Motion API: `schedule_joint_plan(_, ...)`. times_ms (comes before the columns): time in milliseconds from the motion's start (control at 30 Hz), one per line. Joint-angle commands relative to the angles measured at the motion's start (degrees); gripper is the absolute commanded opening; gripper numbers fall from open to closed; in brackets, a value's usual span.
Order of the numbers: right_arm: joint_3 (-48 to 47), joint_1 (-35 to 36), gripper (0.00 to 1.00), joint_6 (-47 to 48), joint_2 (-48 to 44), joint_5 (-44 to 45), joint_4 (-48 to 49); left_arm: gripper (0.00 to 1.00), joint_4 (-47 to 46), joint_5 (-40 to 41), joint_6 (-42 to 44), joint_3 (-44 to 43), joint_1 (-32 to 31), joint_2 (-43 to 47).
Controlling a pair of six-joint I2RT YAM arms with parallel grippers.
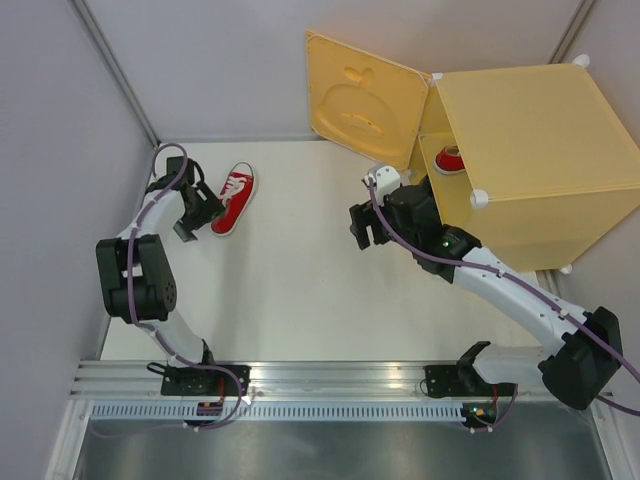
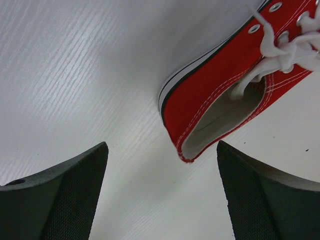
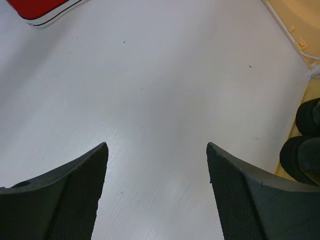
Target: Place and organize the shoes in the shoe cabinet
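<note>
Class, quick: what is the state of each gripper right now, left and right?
Left gripper: open, empty, red sneaker just ahead.
Right gripper: open, holding nothing.

One red canvas sneaker (image 1: 235, 197) rests on its sole near the desk's far left corner, while its mate (image 1: 450, 160) and the black shoes (image 3: 300, 157) sit inside the yellow-orange shoe cabinet (image 1: 530, 150), whose door (image 1: 365, 98) is open, at the far right corner.
</note>
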State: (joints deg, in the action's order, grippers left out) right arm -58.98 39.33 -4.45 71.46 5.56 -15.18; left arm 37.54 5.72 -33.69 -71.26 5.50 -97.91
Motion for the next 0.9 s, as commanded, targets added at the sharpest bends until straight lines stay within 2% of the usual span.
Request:
schedule_joint_plan(0,1.0,0.1,0.84,-2.1,-2.6,-1.3,2.9,0.91,-2.4,-0.6,-3.5,-5.6,0.0,-2.5)
schedule_joint_plan(333,3.2,0.1,0.98,-3.5,-6.8,-0.4,5.2,0.86,-2.4,1.4,-4.8,-8.5,0.1,-8.5)
schedule_joint_plan(567,3.5,0.1,0.98,-4.4,-6.9,-0.1,5.7,0.78,-2.3,1.9,-4.5,-7.7,0.0,-11.0)
schedule_joint_plan(600,3.6,0.1,0.98,-4.4,-7.0,-0.1,5.9,0.76,-2.3,1.9,-4.5,-7.7,0.0,-11.6)
schedule_joint_plan(733,4.1,0.1,0.98,-4.3,-7.3,-0.1,6.5,0.55,-2.3,1.1,-3.9,-7.7,-0.1,-12.8)
schedule_joint_plan(867,4.1,0.1,0.98,-3.9,-7.2,0.8,6.4,0.41,-2.3,-0.5,-3.0,-7.9,-0.6,-13.5)
